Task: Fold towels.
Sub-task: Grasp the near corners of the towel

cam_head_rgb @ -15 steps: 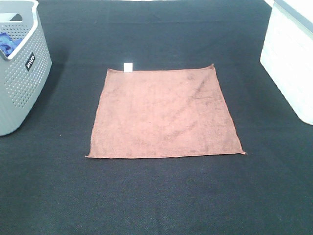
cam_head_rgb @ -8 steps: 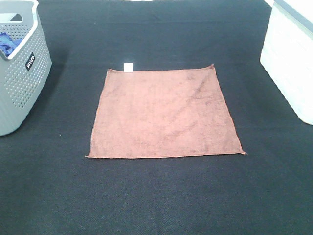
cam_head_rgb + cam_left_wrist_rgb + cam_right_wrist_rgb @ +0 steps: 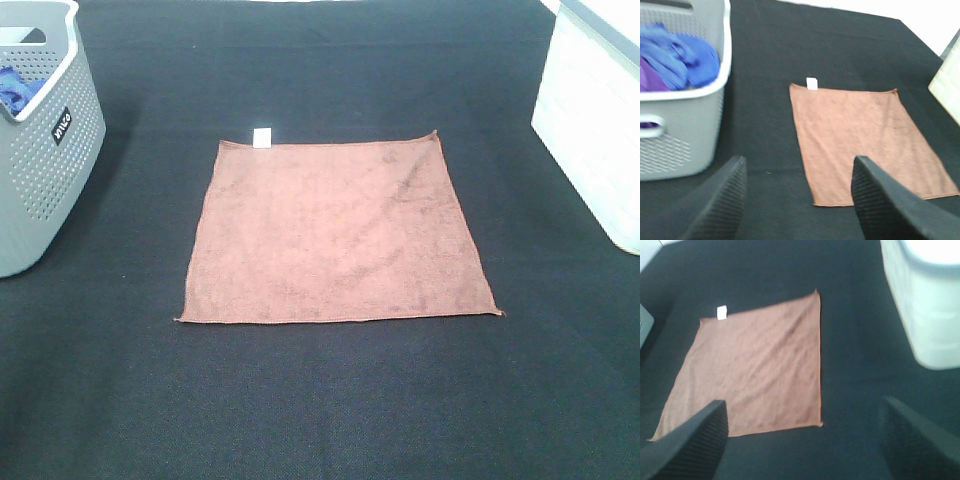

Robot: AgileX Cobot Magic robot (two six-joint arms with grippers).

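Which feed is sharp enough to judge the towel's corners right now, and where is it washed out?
Exterior high: sharpest, evenly lit, towel edges and tag crisp. Left wrist: mildly soft, grey basket rim bright. Right wrist: blurriest, white bin blown out, towel corners smeared.

No visible change; towel (image 3: 338,232) flat, same spot as before.

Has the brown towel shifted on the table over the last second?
No. The towel lies flat in the same spot, its white tag equally far from the grey basket.
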